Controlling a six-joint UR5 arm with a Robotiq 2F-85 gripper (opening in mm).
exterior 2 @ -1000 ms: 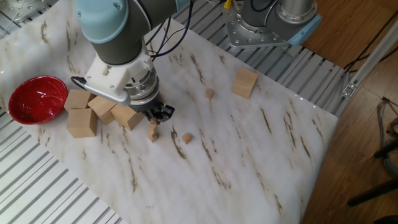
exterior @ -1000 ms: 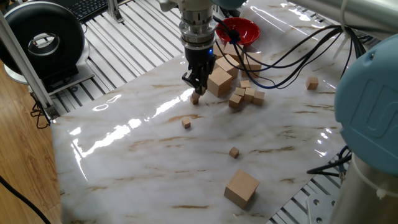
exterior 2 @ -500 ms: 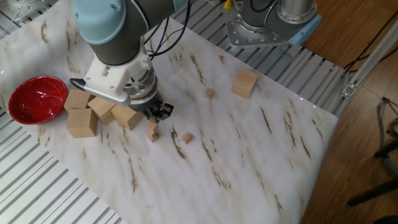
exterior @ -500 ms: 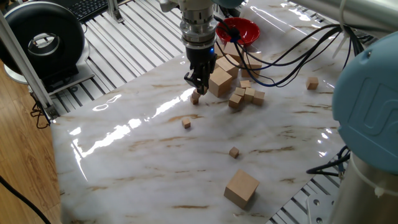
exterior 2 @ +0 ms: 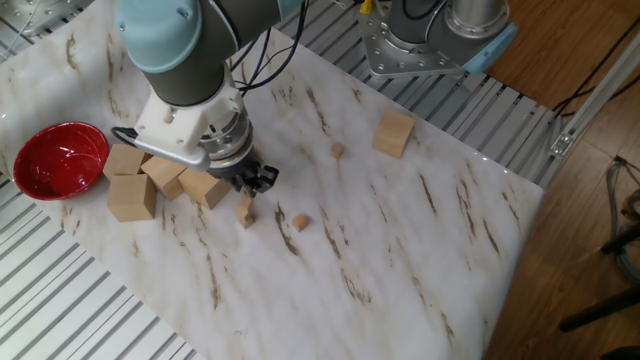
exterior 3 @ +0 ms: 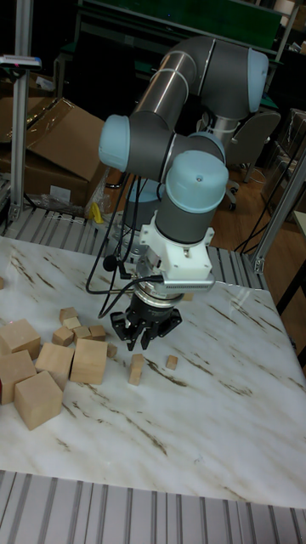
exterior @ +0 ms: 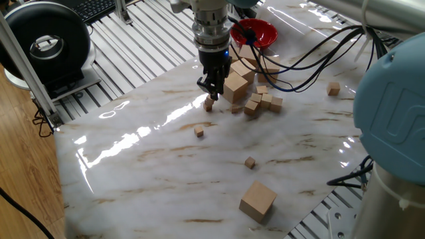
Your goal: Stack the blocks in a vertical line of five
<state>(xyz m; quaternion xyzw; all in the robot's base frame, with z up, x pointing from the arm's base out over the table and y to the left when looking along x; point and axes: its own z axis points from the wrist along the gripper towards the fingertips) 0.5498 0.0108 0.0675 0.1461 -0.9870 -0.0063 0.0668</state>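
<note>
Gripper (exterior: 210, 87) points down over a small stack of blocks (exterior: 208, 104) near the middle of the marble table (exterior: 146, 172). Stack looks three blocks high in the tall fixed view (exterior 3: 136, 369), though the count is hard to confirm. Fingers sit just above the stack's top, apparently spread and holding nothing; the gap is small and partly hidden.

One loose block (exterior: 198, 131) lies near the stack, another (exterior: 250, 162) farther out, apart from both. Further small blocks sit among a cluster of mid-sized cubes (exterior: 260, 101) beside the gripper. Large cubes (exterior 2: 132, 196) crowd near a red bowl (exterior 2: 58, 157). One large cube (exterior: 257, 200) sits alone at the table's edge.
</note>
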